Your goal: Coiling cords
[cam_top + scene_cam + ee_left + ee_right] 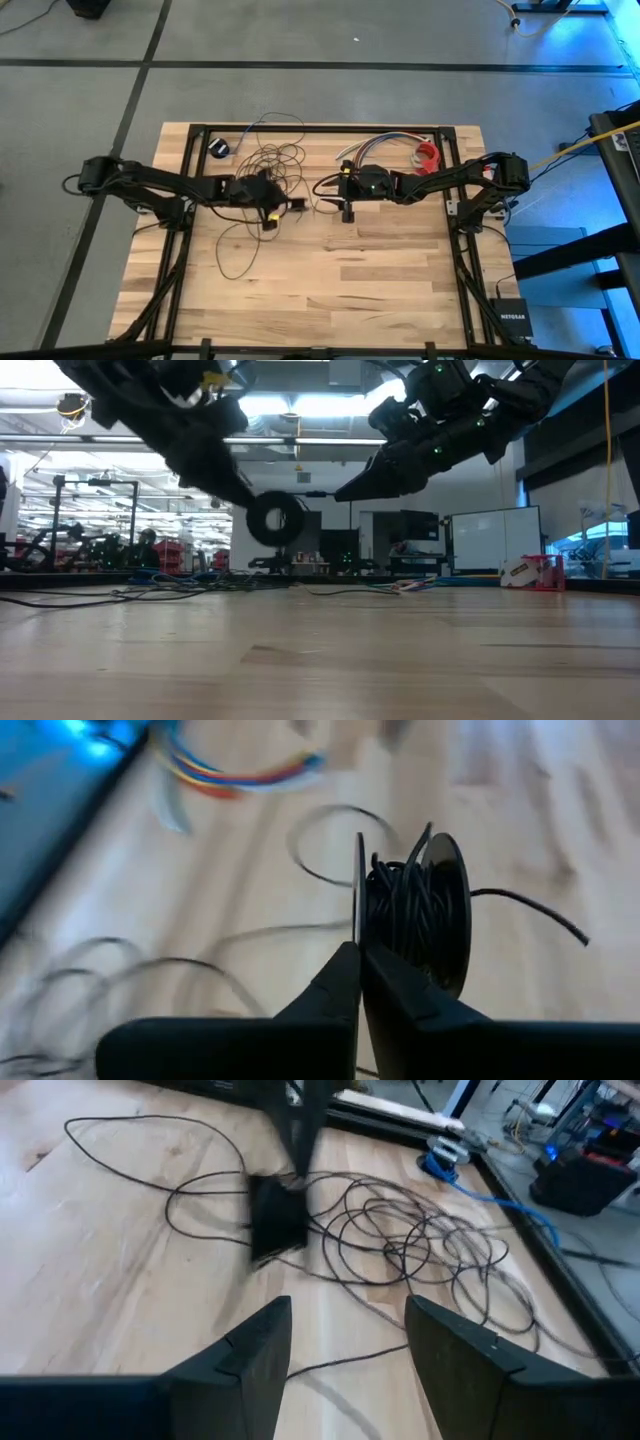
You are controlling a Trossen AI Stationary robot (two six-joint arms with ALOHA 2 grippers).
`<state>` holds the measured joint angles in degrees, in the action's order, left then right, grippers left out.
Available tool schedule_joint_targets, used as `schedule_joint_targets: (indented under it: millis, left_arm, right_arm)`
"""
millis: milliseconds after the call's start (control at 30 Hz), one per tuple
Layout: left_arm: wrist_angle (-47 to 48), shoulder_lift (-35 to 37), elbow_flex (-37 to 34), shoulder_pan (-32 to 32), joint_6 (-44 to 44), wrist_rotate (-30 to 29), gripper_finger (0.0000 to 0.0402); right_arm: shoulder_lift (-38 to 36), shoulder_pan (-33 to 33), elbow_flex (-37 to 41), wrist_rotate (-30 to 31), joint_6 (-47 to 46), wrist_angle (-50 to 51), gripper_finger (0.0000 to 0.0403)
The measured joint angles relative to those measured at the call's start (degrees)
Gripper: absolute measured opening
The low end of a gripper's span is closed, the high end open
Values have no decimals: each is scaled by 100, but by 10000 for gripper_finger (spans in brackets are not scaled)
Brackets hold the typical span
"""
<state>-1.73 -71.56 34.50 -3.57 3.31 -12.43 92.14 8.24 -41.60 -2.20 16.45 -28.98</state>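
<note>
A thin dark cord (272,160) lies in many loose loops on the wooden table (380,290), with a small black puck (220,147) at the far left. Part of the cord is wound on a small black spool (412,910), which hangs above the table in the low view (275,518). My left gripper (290,205) is shut on this spool. To its right, my right gripper (338,192) stands open and faces the spool with nothing between its fingers (345,1350). My left gripper pinches the rim of one of the spool's flanges (358,925) between its two fingertips. The fingers come slanting down from the table's left side. The spool is lifted clear of the table, and a free cord end (530,907) sticks out from it.
A short bundle of multicoloured wires (375,146) and a red-and-white roll (428,155) lie at the far right of the table. One loose cord loop (235,250) reaches toward the near left. Bare wood fills the near half.
</note>
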Motion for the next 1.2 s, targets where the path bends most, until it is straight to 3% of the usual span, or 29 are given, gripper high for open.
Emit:
schedule_joint_targets:
  millis: [100, 200, 333, 433, 667, 933, 1133, 1200]
  left_arm:
    - [-45, 280, 71, -86, 58, -399, 4]
    - [-115, 505, 112, -227, 127, -520, 2]
    - [-333, 760, 112, -423, 136, -520, 4]
    - [-658, 872, 117, -583, 117, -519, 2]
    - [-1113, 835, 116, -826, 48, -411, 2]
    - [-1340, 834, 112, -794, 125, -404, 3]
    - [-1352, 834, 112, -794, 162, -404, 5]
    - [-1378, 834, 112, -794, 155, -404, 3]
  right_arm:
    - [0, -3, -42, 29, -274, 34, 202]
    - [-93, -32, -268, 115, 205, 582, 202]
    - [-244, -403, -864, 1283, 766, 1550, 202]
    - [-225, -620, -1235, 1991, 655, 2225, 202]
    - [-102, -714, -1301, 2897, -242, 1868, 195]
    - [442, -716, -1298, 2889, -256, 1194, 116]
    - [457, -709, -1298, 3673, -249, 1416, 18]
    - [457, -702, -1298, 3676, -257, 1469, 10]
